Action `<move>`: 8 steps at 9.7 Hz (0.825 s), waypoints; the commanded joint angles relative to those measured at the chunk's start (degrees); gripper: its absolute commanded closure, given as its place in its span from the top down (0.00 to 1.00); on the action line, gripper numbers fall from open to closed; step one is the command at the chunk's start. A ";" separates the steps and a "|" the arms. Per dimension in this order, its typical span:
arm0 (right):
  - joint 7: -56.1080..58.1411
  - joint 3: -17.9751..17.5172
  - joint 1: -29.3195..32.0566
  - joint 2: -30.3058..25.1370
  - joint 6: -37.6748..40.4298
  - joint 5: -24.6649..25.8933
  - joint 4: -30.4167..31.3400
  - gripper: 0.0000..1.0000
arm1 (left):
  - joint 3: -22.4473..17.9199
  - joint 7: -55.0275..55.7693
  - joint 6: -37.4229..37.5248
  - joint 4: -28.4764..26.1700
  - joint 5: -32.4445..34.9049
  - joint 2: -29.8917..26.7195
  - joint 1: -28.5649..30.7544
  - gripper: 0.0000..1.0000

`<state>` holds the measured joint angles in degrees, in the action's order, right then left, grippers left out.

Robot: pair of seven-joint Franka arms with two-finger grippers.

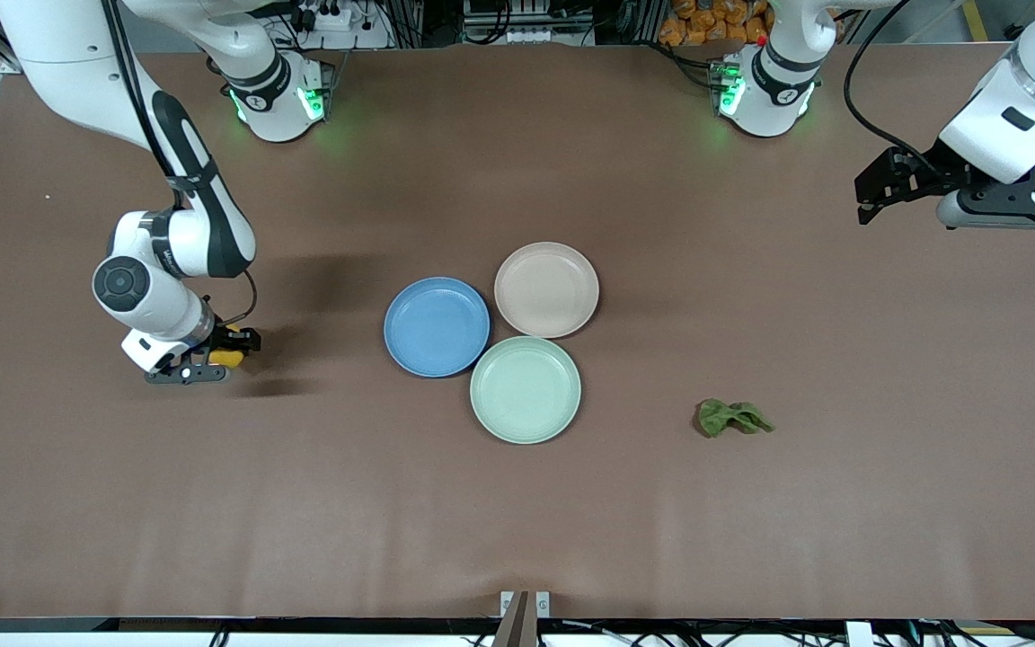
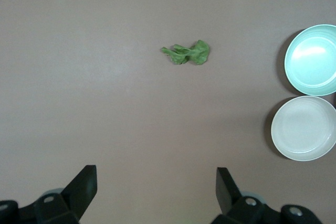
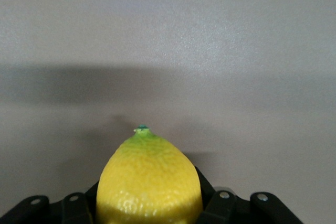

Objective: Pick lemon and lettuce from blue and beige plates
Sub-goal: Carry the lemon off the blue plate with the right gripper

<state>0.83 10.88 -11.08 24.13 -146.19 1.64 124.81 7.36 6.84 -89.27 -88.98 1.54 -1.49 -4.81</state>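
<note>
The yellow lemon (image 1: 228, 358) (image 3: 148, 182) is clamped in my right gripper (image 1: 223, 352) (image 3: 148, 205), which is shut on it low over the bare table toward the right arm's end. The dark green lettuce (image 1: 733, 418) (image 2: 186, 53) lies crumpled on the table toward the left arm's end, apart from the plates. The blue plate (image 1: 437, 326) and the beige plate (image 1: 546, 289) (image 2: 304, 128) sit side by side mid-table with nothing on them. My left gripper (image 1: 868, 193) (image 2: 156, 192) hangs open and holds nothing, high over the left arm's end of the table.
A mint-green plate (image 1: 526, 389) (image 2: 311, 60), nothing on it, touches the blue and beige plates and lies nearer the front camera than they do. Brown table cover (image 1: 212, 503) stretches all around. A small bracket (image 1: 525, 604) stands at the table's front edge.
</note>
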 commanded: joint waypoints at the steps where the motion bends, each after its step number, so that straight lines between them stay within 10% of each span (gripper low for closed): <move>1: 4.33 -0.33 0.19 -0.75 -0.77 -6.96 2.00 0.48 | 0.20 -1.21 1.73 1.27 -0.66 0.18 0.41 1.00; 8: 9.54 -0.15 -0.25 0.92 -0.94 -12.54 2.01 0.49 | 0.46 -0.86 2.52 1.18 -0.66 0.17 0.41 1.00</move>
<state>8.64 10.79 -11.16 24.94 -146.18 -8.97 126.06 7.46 6.84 -87.90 -88.93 1.53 -1.49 -4.81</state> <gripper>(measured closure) 0.414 0.000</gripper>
